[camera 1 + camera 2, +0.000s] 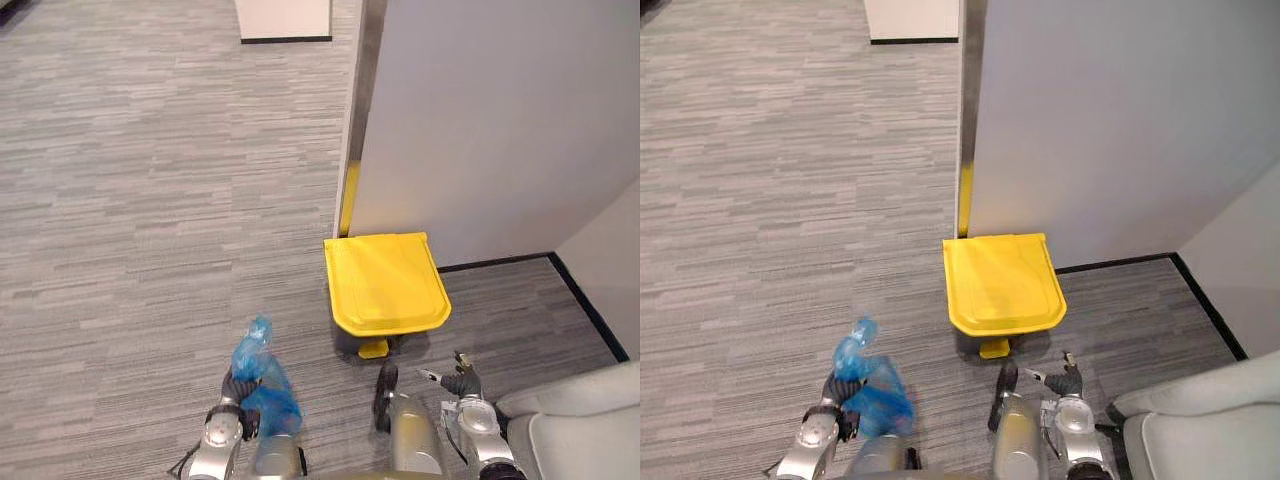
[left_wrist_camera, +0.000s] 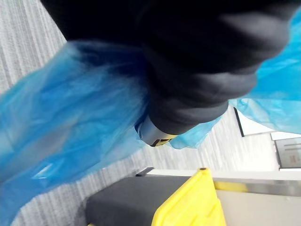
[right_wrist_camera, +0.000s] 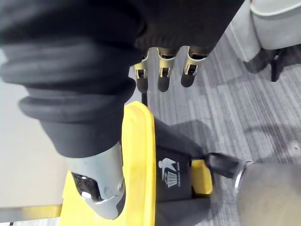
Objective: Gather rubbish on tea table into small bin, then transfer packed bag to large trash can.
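Transfer step — left hand clutches the blue bag, right hand relaxed — trash can ahead needs its lid raised.

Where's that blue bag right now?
The blue bag is held in the robot's left hand, low on the left of the head views, just left of the yellow-lidded trash can.

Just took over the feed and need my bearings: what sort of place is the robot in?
Probably an office or lounge: grey carpet, a white partition wall, a yellow-lidded pedal bin standing beside it, and a pale upholstered seat at the robot's right.
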Controlling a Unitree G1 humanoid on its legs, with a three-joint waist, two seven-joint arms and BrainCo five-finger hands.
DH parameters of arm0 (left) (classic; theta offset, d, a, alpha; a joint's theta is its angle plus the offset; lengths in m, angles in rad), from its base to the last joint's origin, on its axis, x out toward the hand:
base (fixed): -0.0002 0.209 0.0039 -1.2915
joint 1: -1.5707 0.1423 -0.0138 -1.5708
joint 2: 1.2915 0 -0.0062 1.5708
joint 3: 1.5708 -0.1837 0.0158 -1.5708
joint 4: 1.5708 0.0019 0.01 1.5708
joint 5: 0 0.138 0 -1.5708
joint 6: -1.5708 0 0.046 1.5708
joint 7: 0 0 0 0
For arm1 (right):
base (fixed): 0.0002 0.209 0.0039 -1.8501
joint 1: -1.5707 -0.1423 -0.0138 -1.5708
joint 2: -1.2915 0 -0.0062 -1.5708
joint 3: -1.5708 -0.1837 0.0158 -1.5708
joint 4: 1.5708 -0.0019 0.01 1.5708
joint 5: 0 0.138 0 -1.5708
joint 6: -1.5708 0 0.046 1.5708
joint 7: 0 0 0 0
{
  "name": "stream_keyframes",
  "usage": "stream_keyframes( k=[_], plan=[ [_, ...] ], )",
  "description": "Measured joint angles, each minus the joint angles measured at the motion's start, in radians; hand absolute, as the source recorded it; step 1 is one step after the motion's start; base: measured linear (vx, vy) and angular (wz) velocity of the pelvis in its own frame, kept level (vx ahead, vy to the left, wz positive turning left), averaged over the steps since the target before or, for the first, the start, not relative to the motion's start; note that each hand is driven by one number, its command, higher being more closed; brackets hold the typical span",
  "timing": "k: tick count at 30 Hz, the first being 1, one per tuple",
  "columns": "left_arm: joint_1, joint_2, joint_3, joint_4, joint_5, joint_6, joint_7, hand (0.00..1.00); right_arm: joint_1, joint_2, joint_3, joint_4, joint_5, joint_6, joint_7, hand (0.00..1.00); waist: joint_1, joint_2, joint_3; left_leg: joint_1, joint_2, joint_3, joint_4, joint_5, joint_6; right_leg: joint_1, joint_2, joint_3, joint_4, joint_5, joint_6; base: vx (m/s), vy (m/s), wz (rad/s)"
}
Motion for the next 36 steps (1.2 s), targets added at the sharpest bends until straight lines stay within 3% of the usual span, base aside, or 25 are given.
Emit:
stream_keyframes(
  k=[3, 4, 6, 8, 11, 14, 19, 23, 26, 28, 30, 32, 34, 35, 36],
  plan=[
    [-0.026, 0.001, 0.000, 0.001, 0.000, -0.001, -0.001, 1.00, 0.047, 0.007, -0.038, -0.031, 0.003, 0.006, 0.002, 0.00, 0.002, 0.001, 0.004, 0.067, 0.030, -0.025, -0.078, -0.005, 0.001, -0.036, 0.017, 0.033, 0.156, -0.054, 0.023, 0.29, -0.238, 0.17],
    [-0.032, 0.003, 0.000, 0.001, 0.001, -0.001, -0.001, 1.00, 0.066, 0.011, -0.054, -0.047, 0.006, 0.006, 0.002, 0.00, 0.001, 0.000, 0.003, 0.085, 0.038, -0.040, -0.085, -0.019, -0.009, -0.052, 0.021, 0.046, 0.228, -0.088, 0.008, 0.23, -0.259, 0.36],
    [-0.032, 0.003, 0.001, 0.001, 0.006, -0.001, -0.002, 1.00, 0.113, 0.018, -0.093, -0.061, 0.010, 0.014, 0.002, 0.00, -0.002, -0.005, -0.001, 0.122, 0.053, -0.071, -0.104, -0.038, -0.042, -0.077, 0.032, 0.062, 0.347, -0.140, -0.057, 0.22, -0.229, 0.41],
    [-0.030, -0.004, -0.003, 0.001, 0.008, 0.000, -0.002, 1.00, 0.118, 0.025, -0.109, -0.062, 0.019, 0.021, 0.003, 0.00, -0.002, 0.020, -0.010, 0.119, 0.090, -0.076, -0.124, -0.040, -0.041, -0.095, 0.054, 0.033, 0.376, -0.177, -0.064, 0.28, -0.232, 0.14],
    [-0.031, -0.016, -0.007, 0.001, 0.008, 0.000, -0.004, 1.00, 0.113, 0.060, -0.108, -0.069, 0.037, 0.020, 0.007, 0.00, -0.005, 0.020, -0.020, 0.082, 0.125, -0.099, -0.142, 0.060, -0.041, -0.113, 0.065, -0.011, 0.392, -0.219, -0.075, 0.26, -0.236, 0.20],
    [-0.034, -0.026, -0.010, -0.012, 0.008, -0.001, -0.005, 1.00, 0.093, 0.077, -0.096, -0.070, 0.048, 0.016, 0.008, 0.00, -0.004, 0.021, -0.041, 0.044, 0.154, -0.124, -0.169, 0.125, -0.065, -0.109, 0.060, -0.065, 0.381, -0.232, -0.090, 0.25, -0.192, 0.43],
    [-0.021, -0.022, -0.026, -0.024, 0.008, -0.006, -0.006, 1.00, 0.028, 0.080, -0.027, -0.036, 0.048, 0.011, 0.009, 0.00, 0.003, 0.012, -0.046, 0.003, 0.174, -0.134, -0.174, 0.146, -0.077, -0.110, 0.048, -0.094, 0.370, -0.228, -0.096, 0.03, -0.093, 0.33],
    [-0.003, -0.011, -0.026, -0.034, 0.008, -0.006, -0.007, 1.00, -0.032, 0.080, 0.109, -0.030, 0.046, 0.011, 0.028, 0.00, 0.001, 0.012, -0.056, -0.042, 0.206, -0.146, -0.238, 0.099, -0.085, -0.141, 0.071, -0.129, 0.324, -0.219, -0.082, -0.12, -0.067, 0.29],
    [-0.001, -0.009, -0.025, -0.035, 0.009, -0.006, -0.007, 1.00, -0.107, 0.067, 0.210, -0.032, 0.036, 0.011, 0.028, 0.00, 0.015, 0.003, -0.050, -0.115, 0.208, -0.173, -0.192, 0.072, -0.094, -0.182, 0.085, -0.104, 0.313, -0.197, -0.068, -0.24, -0.093, 0.12],
    [-0.005, -0.004, -0.022, -0.052, 0.009, -0.006, -0.004, 1.00, -0.158, 0.061, 0.253, -0.039, 0.031, 0.011, 0.027, 0.00, 0.027, -0.002, -0.047, -0.130, 0.201, -0.203, -0.204, 0.073, -0.096, -0.184, 0.108, -0.086, 0.276, -0.170, -0.089, -0.17, -0.075, 0.14],
    [-0.004, -0.003, -0.014, -0.075, 0.009, -0.013, -0.001, 1.00, -0.238, 0.055, 0.287, -0.040, 0.007, 0.008, 0.024, 0.00, 0.047, -0.003, -0.046, -0.138, 0.200, -0.218, -0.233, 0.075, -0.103, -0.185, 0.124, -0.095, 0.230, -0.162, -0.086, -0.11, -0.087, 0.01],
    [-0.025, -0.006, -0.017, -0.091, 0.008, -0.019, 0.009, 1.00, -0.352, 0.026, 0.329, -0.040, -0.007, -0.005, 0.020, 0.00, 0.055, -0.005, -0.031, -0.250, 0.149, -0.204, -0.017, 0.070, -0.104, -0.191, 0.119, -0.116, 0.185, -0.136, -0.090, -0.19, -0.067, -0.08],
    [-0.032, -0.013, -0.017, -0.110, 0.007, -0.025, 0.018, 1.00, -0.401, 0.011, 0.345, -0.041, -0.015, -0.013, 0.014, 0.00, 0.059, -0.001, -0.010, -0.267, 0.146, -0.181, -0.008, 0.044, -0.080, -0.189, 0.137, -0.110, 0.189, -0.120, -0.082, -0.20, -0.045, 0.06],
    [-0.050, -0.001, -0.016, -0.120, 0.006, -0.033, 0.018, 1.00, -0.441, 0.002, 0.345, -0.041, -0.023, -0.015, 0.005, 0.00, 0.059, -0.028, 0.020, -0.263, 0.146, -0.181, -0.011, 0.044, -0.085, -0.189, 0.142, -0.086, 0.187, -0.099, -0.114, -0.24, -0.126, 0.38],
    [-0.064, 0.012, -0.016, -0.121, 0.006, -0.037, 0.018, 1.00, -0.469, -0.013, 0.347, -0.040, -0.026, -0.016, 0.005, 0.00, 0.062, -0.039, 0.032, -0.267, 0.141, -0.206, -0.025, 0.049, -0.096, -0.184, 0.152, -0.084, 0.169, -0.093, -0.123, -0.17, -0.154, 0.51]
  ],
)
